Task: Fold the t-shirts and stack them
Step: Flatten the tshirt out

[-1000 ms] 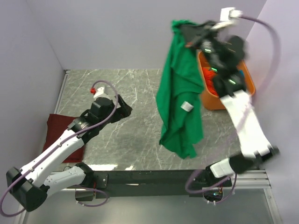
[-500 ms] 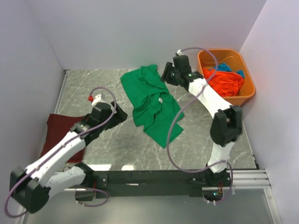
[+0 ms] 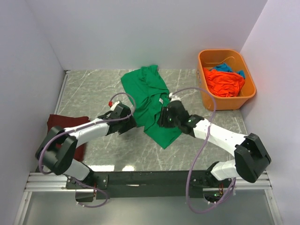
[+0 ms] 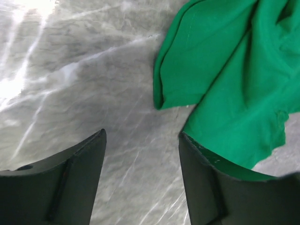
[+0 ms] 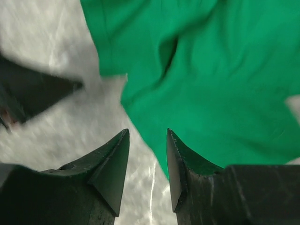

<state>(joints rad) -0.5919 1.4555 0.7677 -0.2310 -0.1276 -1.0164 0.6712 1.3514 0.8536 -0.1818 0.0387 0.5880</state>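
2 grippers sit low at the green shirt (image 3: 147, 101), the left gripper (image 3: 132, 123) at its left edge and the right gripper (image 3: 161, 118) on its right side. I read both as released. In the left wrist view the jaws stand apart over bare table (image 3: 93, 89), with cloth under just 1 finger. In the right wrist view the jaws stand apart with the shirt's edge near their tips, nothing pinched. The shirt lies crumpled mid-table, not spread. The maroon shirt (image 3: 58, 124) lies at the table's left edge, and the orange shirt (image 3: 225, 82) and blue shirt (image 3: 226, 68) are in the tub (image 3: 251, 89).

My worry is the grab — the near edge is doubled under, so a pinch could catch 2 layers and the shirt would not open flat. The left jaws may also close on table alone. With the 2 wrists this near each other, a careless pull could knock them together.
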